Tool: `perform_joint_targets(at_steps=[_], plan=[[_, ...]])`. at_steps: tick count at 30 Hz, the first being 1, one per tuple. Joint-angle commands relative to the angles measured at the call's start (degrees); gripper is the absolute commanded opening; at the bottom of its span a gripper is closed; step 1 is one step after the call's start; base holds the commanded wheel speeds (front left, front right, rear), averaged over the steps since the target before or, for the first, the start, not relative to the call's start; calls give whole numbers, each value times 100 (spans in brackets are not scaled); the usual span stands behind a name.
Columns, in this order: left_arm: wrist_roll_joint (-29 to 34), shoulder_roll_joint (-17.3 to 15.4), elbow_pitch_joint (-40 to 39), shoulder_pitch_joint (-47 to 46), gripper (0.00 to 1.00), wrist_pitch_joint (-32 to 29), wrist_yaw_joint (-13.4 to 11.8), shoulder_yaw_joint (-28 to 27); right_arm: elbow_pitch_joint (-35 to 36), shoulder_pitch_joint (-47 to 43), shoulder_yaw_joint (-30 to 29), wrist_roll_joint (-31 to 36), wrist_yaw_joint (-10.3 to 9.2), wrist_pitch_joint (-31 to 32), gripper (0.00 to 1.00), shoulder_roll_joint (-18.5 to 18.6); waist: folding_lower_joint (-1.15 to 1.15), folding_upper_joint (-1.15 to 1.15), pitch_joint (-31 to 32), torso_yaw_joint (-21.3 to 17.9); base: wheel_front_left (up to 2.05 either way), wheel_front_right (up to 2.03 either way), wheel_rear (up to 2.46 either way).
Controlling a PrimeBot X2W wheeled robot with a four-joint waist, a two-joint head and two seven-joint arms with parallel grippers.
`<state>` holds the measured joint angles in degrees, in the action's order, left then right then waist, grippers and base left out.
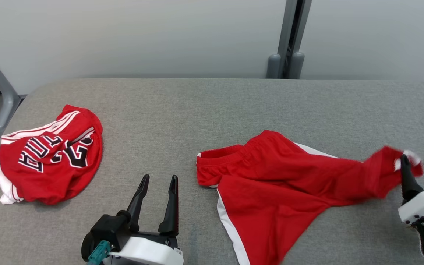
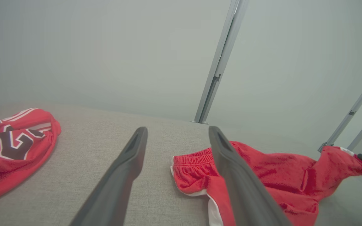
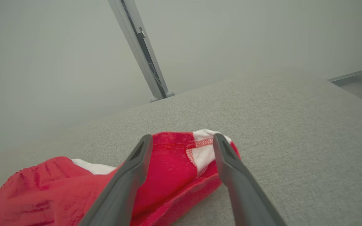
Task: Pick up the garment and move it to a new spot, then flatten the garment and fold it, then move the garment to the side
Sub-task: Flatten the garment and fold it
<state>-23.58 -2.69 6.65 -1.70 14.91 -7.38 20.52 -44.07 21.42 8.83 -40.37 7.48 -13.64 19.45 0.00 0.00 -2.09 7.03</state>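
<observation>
The garment is a pair of red shorts [image 1: 282, 173] with white side trim, lying rumpled on the grey table [image 1: 197, 110] right of centre, waistband toward the left. My right gripper [image 1: 415, 161] is at the shorts' far right leg end, which is bunched up around it. In the right wrist view its jaws [image 3: 182, 138] stand apart, with the red and white hem [image 3: 174, 169] lying loose between them. My left gripper [image 1: 160, 178] is open near the front edge, just left of the waistband and touching nothing. In the left wrist view the shorts [image 2: 278, 172] lie behind the left gripper's [image 2: 178, 129] right finger.
A second red garment, a jersey [image 1: 50, 154] with black and white lettering, lies crumpled at the table's left end. Grey frame posts [image 1: 287, 55] stand behind the table's far edge. Bare grey cloth lies between the two garments and along the back.
</observation>
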Motion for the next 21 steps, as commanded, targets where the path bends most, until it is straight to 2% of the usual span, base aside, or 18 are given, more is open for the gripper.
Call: perform_joint_targets(at_steps=[1,4,8,17,21], plan=[[52,-36,17,-68,100,16,-4,-42,4,115,56,109,2,-46,100,13,0,0,-37,-121,0,0,0],[70,-28,43,-123,100,16,26,-81,15,218,172,286,2,-88,100,-83,0,0,-24,-320,0,0,0],[71,-34,53,-139,100,16,36,-143,506,337,237,466,2,-153,100,-264,0,0,59,-572,0,0,0],[6,-33,-12,-159,100,16,-22,-259,2616,-342,74,943,2,-163,100,-733,0,0,223,-986,0,0,0],[-17,-31,-49,-201,100,16,-47,-319,3545,-837,-93,1430,2,-164,100,-1022,0,0,222,-1096,0,0,0]])
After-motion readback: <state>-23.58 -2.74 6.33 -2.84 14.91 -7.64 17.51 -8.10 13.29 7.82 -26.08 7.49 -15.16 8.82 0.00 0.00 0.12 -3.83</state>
